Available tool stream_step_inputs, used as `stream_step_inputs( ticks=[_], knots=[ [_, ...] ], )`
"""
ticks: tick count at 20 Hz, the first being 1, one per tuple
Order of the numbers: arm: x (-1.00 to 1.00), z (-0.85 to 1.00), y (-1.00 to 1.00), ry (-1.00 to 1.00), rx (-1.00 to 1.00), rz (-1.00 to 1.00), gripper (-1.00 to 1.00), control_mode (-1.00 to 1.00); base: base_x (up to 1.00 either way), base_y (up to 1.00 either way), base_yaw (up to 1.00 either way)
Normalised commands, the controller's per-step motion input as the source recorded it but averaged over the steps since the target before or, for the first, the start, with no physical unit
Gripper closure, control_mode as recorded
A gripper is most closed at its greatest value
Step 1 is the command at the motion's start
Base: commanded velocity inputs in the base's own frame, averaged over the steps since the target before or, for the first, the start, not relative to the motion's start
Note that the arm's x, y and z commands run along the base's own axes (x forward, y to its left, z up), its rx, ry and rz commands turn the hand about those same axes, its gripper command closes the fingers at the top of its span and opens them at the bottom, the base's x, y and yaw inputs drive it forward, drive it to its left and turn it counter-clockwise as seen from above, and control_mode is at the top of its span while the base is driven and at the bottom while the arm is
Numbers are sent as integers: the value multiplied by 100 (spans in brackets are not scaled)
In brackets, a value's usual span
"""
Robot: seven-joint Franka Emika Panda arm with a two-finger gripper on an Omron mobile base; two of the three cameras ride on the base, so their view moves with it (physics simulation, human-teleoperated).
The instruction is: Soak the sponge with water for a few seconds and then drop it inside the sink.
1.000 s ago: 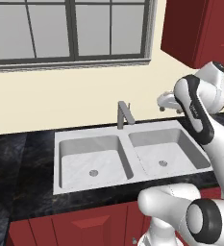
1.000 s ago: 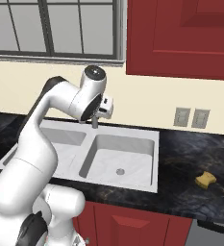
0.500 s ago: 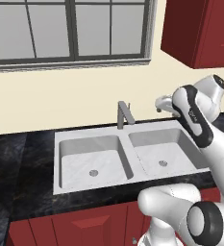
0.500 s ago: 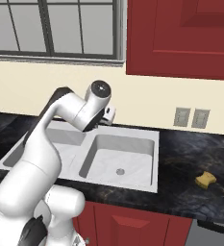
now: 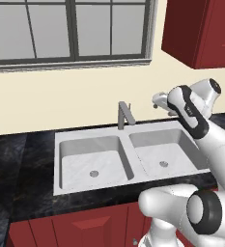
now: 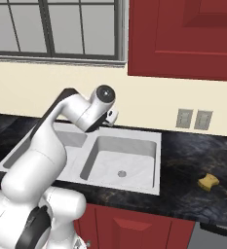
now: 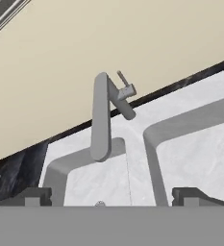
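A: Where does your pincer (image 7: 111, 196) stand?
B: You have it up over the right basin of the sink (image 5: 133, 166), near the back wall. Its two dark fingertips (image 7: 35, 196) stand far apart with nothing between them, so it is released. In the left base view you see it (image 5: 160, 101) just right of the tap, above the rear rim.

A: And what does your hand view look at?
B: The grey square tap (image 7: 104, 115), its spout reaching out over the divider between the two basins, with a small lever sticking up at its top. Behind it runs the dark marbled table (image 7: 17, 161) and the cream wall.

A: Where is your sponge?
B: The sponge (image 6: 208, 182) lies on the black table (image 6: 193, 160), well to the right of the sink (image 6: 129, 163) and near the table's front edge, well apart from your pincer (image 6: 111, 116). Nothing touches it.

A: Anything else on the wall?
B: Two grey outlets (image 6: 194, 119) above the table, right of the sink
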Motion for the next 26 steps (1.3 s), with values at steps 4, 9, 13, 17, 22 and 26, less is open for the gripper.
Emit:
stream_step_inputs(
  ticks=[4, 9, 13, 17, 22, 26],
  knots=[
    [18, 0, -1, 0, 7, 0, -100, -100, 0, 0, 0],
    [20, 0, -3, 0, 0, 0, -100, -100, 0, 0, 0],
    [26, -8, 0, 0, 0, 0, -100, -100, 0, 0, 0],
    [27, -18, 0, 0, 0, 0, -100, -100, 0, 0, 0],
    [30, -25, 0, 0, 0, 0, -100, -100, 0, 0, 0],
    [27, -16, 0, 0, 0, 0, -100, -100, 0, 0, 0]
  ],
)
